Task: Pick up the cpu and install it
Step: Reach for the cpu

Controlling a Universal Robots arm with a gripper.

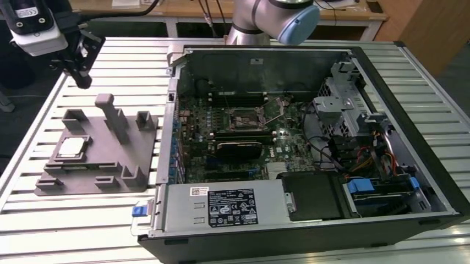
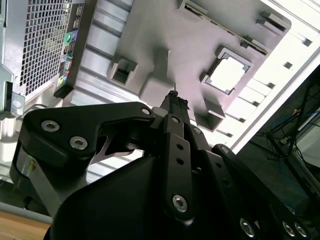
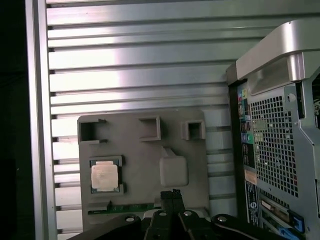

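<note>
Cpu (image 1: pixel 72 147), a small flat square silver-topped chip, lies in a pocket of the grey moulded tray (image 1: pixel 110 165) at the exterior view's left. The black gripper (image 1: pixel 81 80), its fingers closed together and empty, hangs high above the tray, with the chip nearer and below.

The cpu (image 1: pixel 71 147) is lying flat with its silver-grey lid facing up. It is sitting square in a recess of the grey fixture (image 1: pixel 103 165), toward the fixture's 9 o'clock in the exterior view. It is resting at 9 o'clock from the open computer case (image 1: pixel 294 242), apart from it.
</note>
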